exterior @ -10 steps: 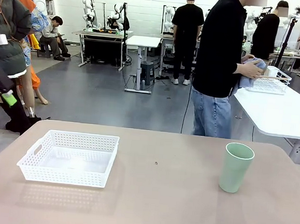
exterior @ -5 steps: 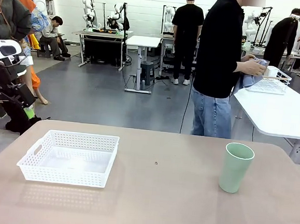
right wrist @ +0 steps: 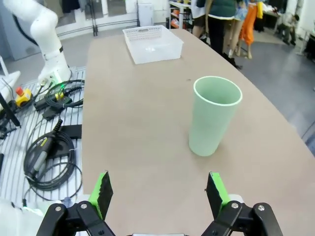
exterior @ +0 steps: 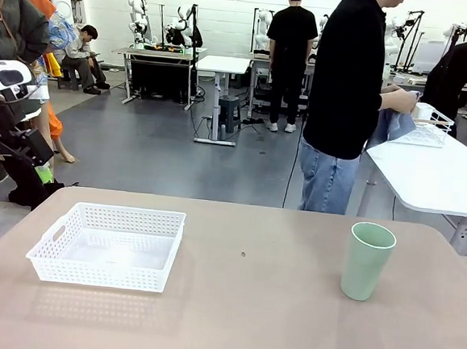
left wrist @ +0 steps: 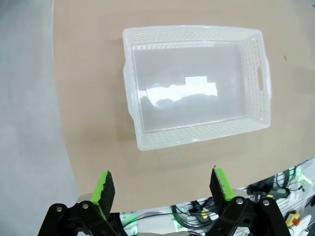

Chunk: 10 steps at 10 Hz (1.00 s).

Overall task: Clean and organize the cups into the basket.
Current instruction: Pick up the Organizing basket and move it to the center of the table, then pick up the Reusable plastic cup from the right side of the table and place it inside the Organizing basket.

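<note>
Mint cup (exterior: pixel 367 260) upright on tabletop (exterior: pixel 239 312), right side, well apart from white basket (exterior: pixel 108 245) at left, whose bare floor shines. My left claw (left wrist: pixel 161 183) hangs released beside basket. My right claw (right wrist: pixel 157 191) released, near cup. Person (exterior: pixel 345 86) behind holds blue cloth (exterior: pixel 391 126).

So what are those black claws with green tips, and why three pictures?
Those are a robot's two hands, called grippers. One picture looks across the table from between its arms; the other two come from cameras on its wrists. The left gripper is open, looking down at the empty white basket. The right gripper is open too, facing a green cup standing upright on the table. Neither holds anything. Beyond the table a person holds a blue cloth.
</note>
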Motion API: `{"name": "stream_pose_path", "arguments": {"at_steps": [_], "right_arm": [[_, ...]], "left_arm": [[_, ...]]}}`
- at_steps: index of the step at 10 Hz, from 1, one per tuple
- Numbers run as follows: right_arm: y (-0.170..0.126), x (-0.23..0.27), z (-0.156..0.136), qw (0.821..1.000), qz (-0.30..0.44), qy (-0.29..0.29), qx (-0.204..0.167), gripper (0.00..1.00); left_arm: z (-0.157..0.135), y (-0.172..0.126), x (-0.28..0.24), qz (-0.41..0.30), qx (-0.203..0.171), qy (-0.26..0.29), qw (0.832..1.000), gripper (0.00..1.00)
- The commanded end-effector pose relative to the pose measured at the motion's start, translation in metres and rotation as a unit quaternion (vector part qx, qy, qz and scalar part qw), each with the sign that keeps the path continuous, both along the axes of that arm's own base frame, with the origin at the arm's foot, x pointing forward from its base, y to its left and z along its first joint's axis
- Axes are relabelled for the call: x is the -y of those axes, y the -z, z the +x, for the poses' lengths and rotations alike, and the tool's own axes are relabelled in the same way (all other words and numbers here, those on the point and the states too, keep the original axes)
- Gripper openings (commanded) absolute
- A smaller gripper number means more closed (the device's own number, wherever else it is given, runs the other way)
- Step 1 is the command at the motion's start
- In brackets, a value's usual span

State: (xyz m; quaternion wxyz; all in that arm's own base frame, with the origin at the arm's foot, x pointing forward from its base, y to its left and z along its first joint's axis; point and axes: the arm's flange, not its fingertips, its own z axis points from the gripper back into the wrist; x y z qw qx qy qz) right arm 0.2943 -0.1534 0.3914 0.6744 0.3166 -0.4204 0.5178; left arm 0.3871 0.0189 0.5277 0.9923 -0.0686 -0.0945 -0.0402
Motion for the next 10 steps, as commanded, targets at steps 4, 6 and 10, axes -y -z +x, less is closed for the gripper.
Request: {"name": "stream_pose_path", "arguments": {"at_steps": [4,6,10], "right_arm": [[0.081,-0.018,0.088,0.999,-0.004,-0.031,0.029,1.00],[0.093,-0.026,0.108,0.999,-0.017,-0.037,0.035,1.00],[0.094,-0.026,0.106,0.999,-0.014,-0.040,0.016,1.00]], "left_arm": [[0.071,0.043,0.016,0.042,-0.067,0.101,0.992,1.00],[0.082,0.054,0.026,0.050,-0.080,0.100,0.990,1.00],[0.081,0.063,0.028,0.039,-0.073,0.097,0.992,1.00]]}}
